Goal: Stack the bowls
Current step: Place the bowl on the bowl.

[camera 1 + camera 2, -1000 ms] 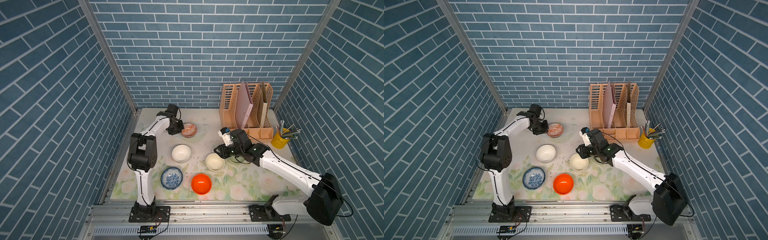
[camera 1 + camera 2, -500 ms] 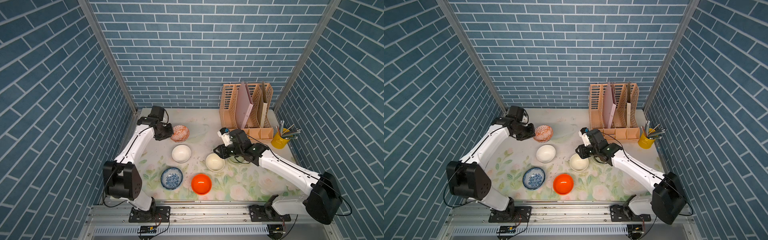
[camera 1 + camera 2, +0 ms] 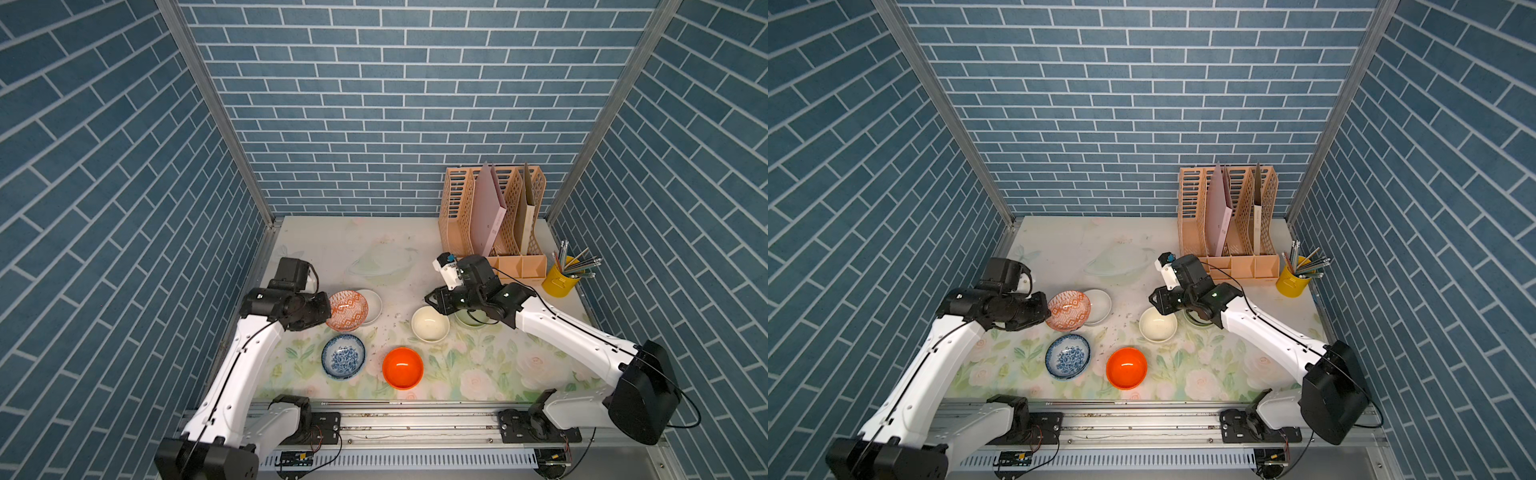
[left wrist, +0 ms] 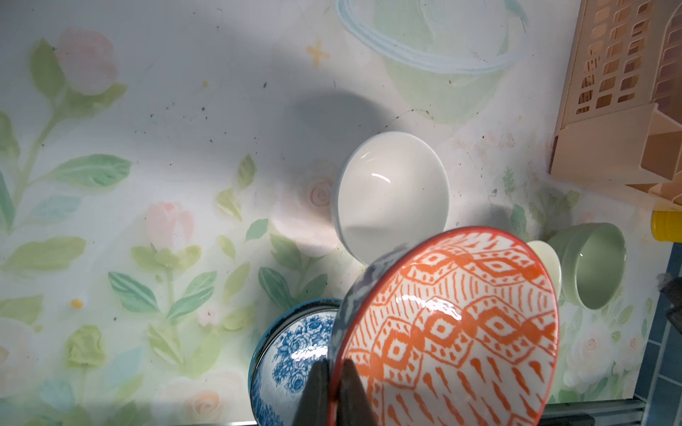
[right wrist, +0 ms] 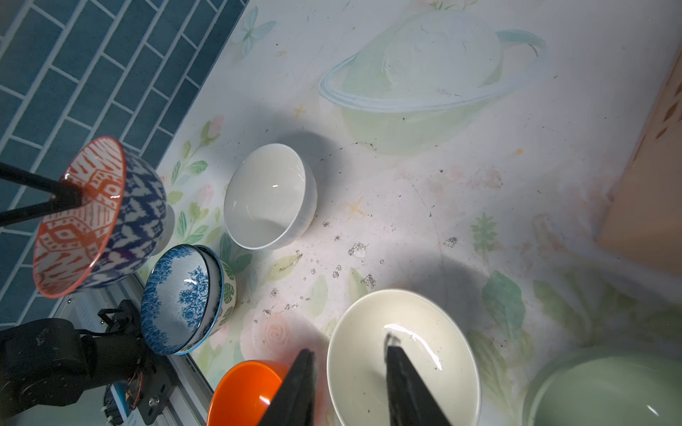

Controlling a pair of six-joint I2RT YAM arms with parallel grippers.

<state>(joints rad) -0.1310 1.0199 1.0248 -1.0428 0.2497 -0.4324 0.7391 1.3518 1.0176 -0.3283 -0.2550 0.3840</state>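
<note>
Red-orange bowl (image 4: 450, 332) clamped in left fingers (image 4: 316, 396); right fingers (image 5: 403, 383) apart, held above cream bowl (image 5: 446, 350).

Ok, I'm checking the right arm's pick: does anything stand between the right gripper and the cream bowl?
Nothing visible does. The right gripper is open above the cream bowl, both fingers clear of it. The orange bowl lies well below the fingers.

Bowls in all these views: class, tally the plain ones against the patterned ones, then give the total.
Plain: 4 (white bowl, cream bowl, pale green bowl, orange bowl)
Patterned: 3 (red-orange geometric bowl, blue floral bowl, green leaf bowl beneath it)
Total: 7
</note>
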